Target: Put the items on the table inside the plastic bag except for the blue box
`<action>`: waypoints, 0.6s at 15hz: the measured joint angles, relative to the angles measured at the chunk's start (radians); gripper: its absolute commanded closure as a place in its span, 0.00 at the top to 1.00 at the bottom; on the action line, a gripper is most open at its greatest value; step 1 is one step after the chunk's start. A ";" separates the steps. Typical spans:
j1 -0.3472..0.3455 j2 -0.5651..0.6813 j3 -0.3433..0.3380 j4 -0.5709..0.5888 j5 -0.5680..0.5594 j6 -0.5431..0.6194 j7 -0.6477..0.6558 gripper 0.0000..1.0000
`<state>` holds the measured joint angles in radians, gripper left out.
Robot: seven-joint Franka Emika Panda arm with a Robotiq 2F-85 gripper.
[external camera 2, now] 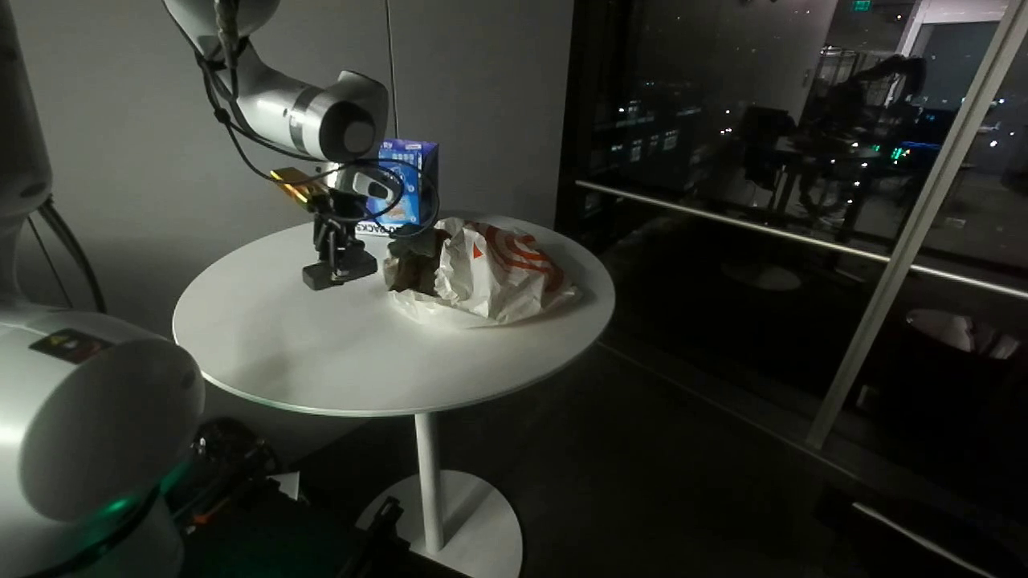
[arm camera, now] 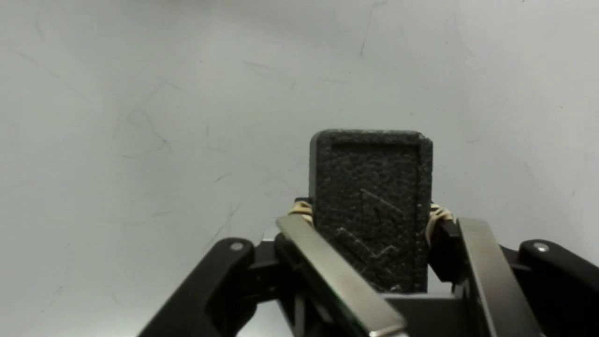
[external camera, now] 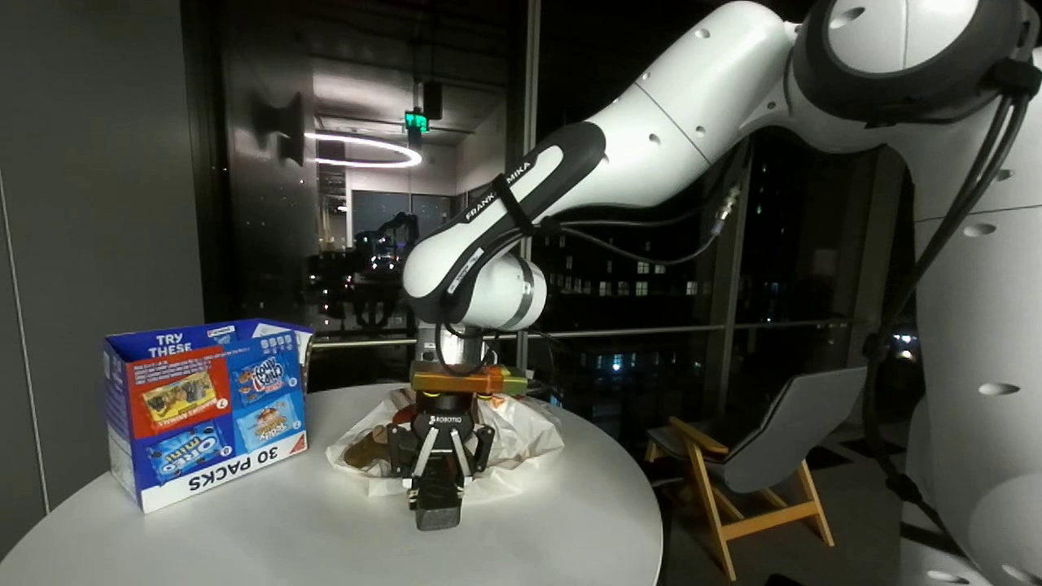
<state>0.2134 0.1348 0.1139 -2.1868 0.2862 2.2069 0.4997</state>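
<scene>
My gripper [arm camera: 370, 215] is shut on a dark grey block [arm camera: 374, 173], its banded fingers pressing the two long sides. In an exterior view the block [external camera: 439, 506] hangs low over the white table [external camera: 562, 537]; whether it touches the top I cannot tell. Behind the gripper lies the crumpled whitish plastic bag [external camera: 525, 435], printed red on its far side. Brown and dark grey pieces sit in the mouth of the bag [external camera 2: 502, 281], among them a brown item [external camera: 368, 450]. The upright blue box [external camera: 207, 419] stands beside the bag, partly hidden by the arm in an exterior view [external camera 2: 401, 189].
The round table's edge [external camera 2: 377, 413] curves close below the work area. A grey wall [external camera 2: 482, 96] rises behind the blue box. Past the table are tall windows with a metal rail [external camera: 619, 332] and a grey chair with wooden legs [external camera: 765, 439].
</scene>
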 measured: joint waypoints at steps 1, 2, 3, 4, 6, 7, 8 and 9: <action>-0.003 -0.004 0.000 -0.004 0.009 0.000 0.006 0.33; -0.007 -0.007 -0.001 -0.005 0.017 0.001 0.020 0.33; -0.013 -0.009 -0.002 -0.006 0.025 0.005 0.041 0.33; -0.021 -0.010 -0.004 -0.005 0.035 0.011 0.055 0.33; -0.041 -0.016 -0.010 -0.005 0.057 0.021 0.083 0.33; -0.052 -0.020 -0.015 -0.005 0.067 0.022 0.090 0.33; -0.064 -0.022 -0.020 -0.003 0.076 0.022 0.094 0.33; -0.076 -0.023 -0.026 0.000 0.084 0.022 0.096 0.33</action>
<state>0.1371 0.1120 0.0881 -2.1866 0.3698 2.2284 0.5956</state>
